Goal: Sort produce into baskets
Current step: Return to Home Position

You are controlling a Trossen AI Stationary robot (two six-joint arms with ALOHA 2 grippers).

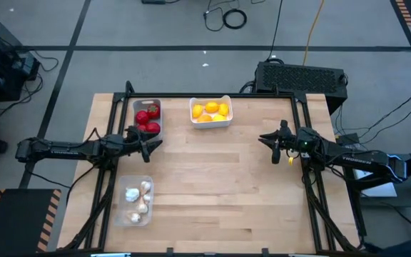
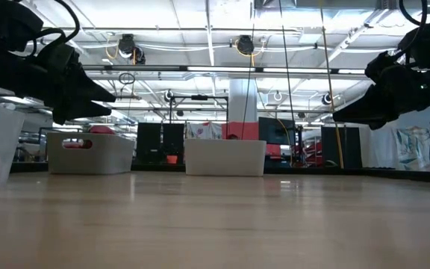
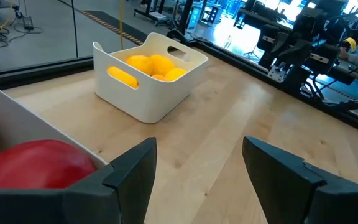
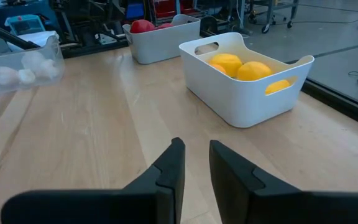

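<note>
Jaws of left gripper (image 3: 199, 152): spread wide and holding nothing. The gripper hangs just beside the grey basket (image 1: 147, 101), at the corner nearer the counter's middle.
Jaws of right gripper (image 4: 196, 149): drawn almost together with a thin slit between them, and empty. It sits over the counter (image 1: 220, 185) on the right side, well apart from every basket.
Produce: the tomatoes (image 1: 148, 118) lie in the grey basket, the lemons (image 1: 211, 111) in the white basket (image 1: 210, 125), and the garlic bulbs (image 1: 138, 196) in the clear basket (image 1: 123, 214). I see nothing loose on the counter.
Step in hand: I judge the sorting done and only the retreat to rest remaining.
Method: I would raise the left arm before drawing it back, so the open jaws clear the grey basket's rim. I would withdraw the right arm straight back. Both should move slowly, without sweeping across the baskets.
Hidden: in the low view the basket walls hide nearly all the produce, and the clear basket is cut off at the edge.
Uncertain: I cannot count the garlic bulbs with confidence. Both arms' bases lie partly out of view.
</note>
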